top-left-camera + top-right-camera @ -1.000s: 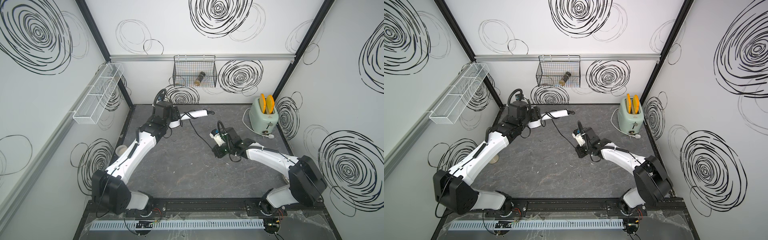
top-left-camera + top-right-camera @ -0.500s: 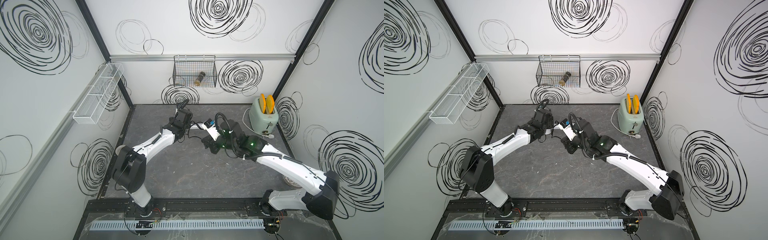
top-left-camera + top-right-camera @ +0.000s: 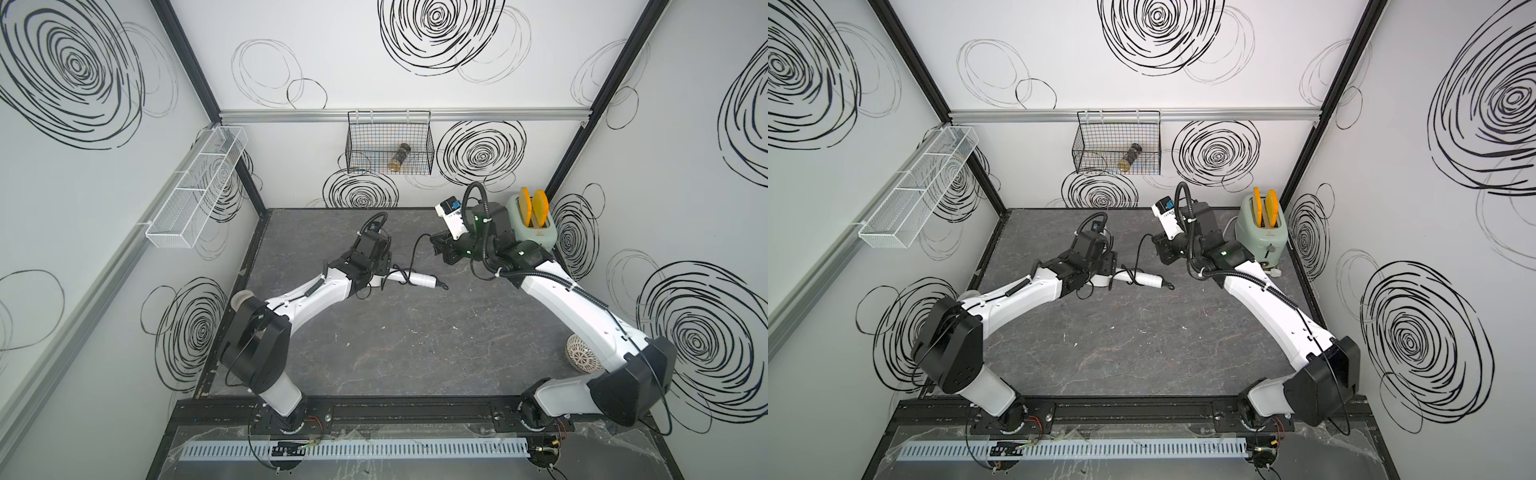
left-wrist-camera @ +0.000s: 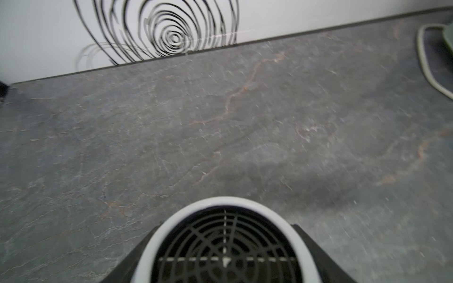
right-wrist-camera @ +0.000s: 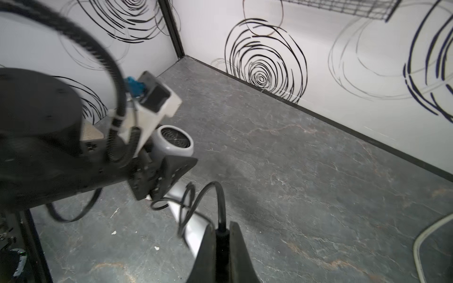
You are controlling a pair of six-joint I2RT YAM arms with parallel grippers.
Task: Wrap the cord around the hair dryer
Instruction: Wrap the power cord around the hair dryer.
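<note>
so, the wrapping looks under way. the left gripper (image 3: 381, 269) is clamped on the head of the hair dryer (image 3: 419, 280), which sits low over the table (image 3: 415, 353) toward the back. i cannot tell whether it touches. its handle points toward the right arm. the right gripper (image 5: 221, 235) is pinched shut on the cord (image 5: 223, 208) and raised near the toaster (image 3: 536, 237). slack arcs from it down to the handle, where a loose loop or two seems to sit. the next move, as i judge it, is another pass round the handle. it calls for light tension so the loops don't slide off the end.
</note>
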